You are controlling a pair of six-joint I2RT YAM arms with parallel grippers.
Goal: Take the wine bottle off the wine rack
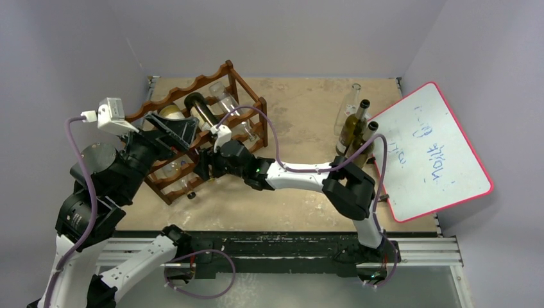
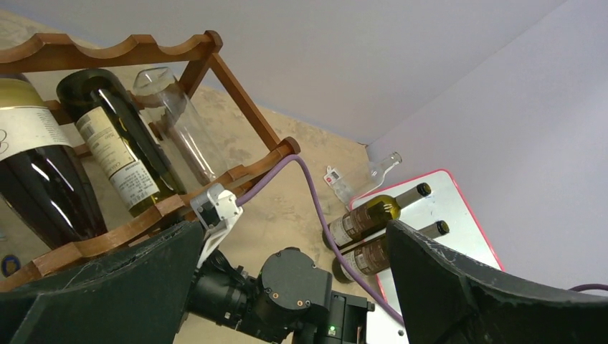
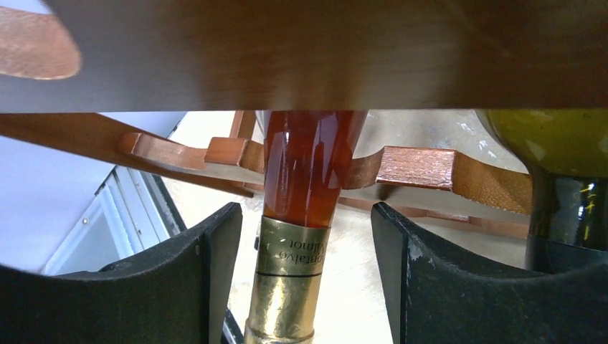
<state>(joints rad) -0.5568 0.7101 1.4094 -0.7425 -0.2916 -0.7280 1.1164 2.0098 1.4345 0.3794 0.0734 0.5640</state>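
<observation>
The dark reddish-brown wine rack [image 1: 192,84] stands at the table's back left with several bottles lying in it. My right gripper [image 1: 203,165] is at the rack's near side. In the right wrist view it [image 3: 301,240] is open, with its fingers on either side of an amber bottle's [image 3: 310,161] gold-foiled neck [image 3: 292,272] and a gap at each side. My left gripper [image 1: 176,130] hovers over the rack's top tier, wide open and empty [image 2: 287,251]. Below it lie a dark labelled bottle [image 2: 118,154], a larger dark one [image 2: 36,172] and a clear one [image 2: 183,122].
Two dark bottles [image 1: 357,128] and a clear one [image 1: 350,102] stand at the back right beside a red-rimmed whiteboard [image 1: 436,154]. A green bottle [image 3: 559,158] lies just right of the amber one. A rack rail [image 3: 416,168] crosses behind the neck. A purple cable [image 1: 269,128] loops near the rack.
</observation>
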